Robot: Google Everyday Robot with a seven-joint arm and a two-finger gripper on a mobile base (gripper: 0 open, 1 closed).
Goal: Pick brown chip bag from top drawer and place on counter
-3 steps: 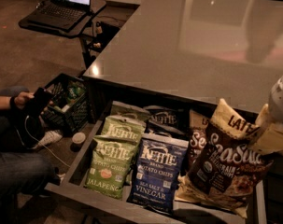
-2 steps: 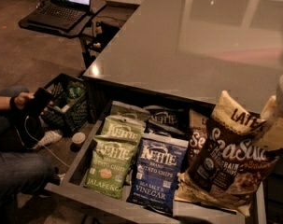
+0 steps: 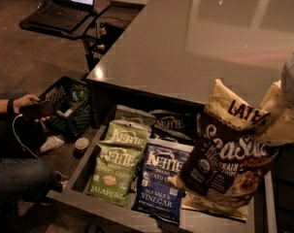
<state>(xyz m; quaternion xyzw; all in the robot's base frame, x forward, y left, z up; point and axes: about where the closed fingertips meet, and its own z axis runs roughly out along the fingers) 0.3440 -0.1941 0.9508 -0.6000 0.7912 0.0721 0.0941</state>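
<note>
Camera view: tool [image 3: 276, 116] right, bags [image 3: 118, 166] left

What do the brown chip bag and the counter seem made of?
The brown chip bag, held up by the gripper at the right edge, looks like thin crinkly plastic film: creased, faintly shiny. The counter looks like polished stone or laminate: glossy, mirroring lights.

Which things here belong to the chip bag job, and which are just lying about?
Job: brown chip bag, held up at the right by the pincer; top drawer; counter.
Lying about: green Kettle bags, blue Vinegar bag, laptop, black crate, person's hand holding a phone.
</note>
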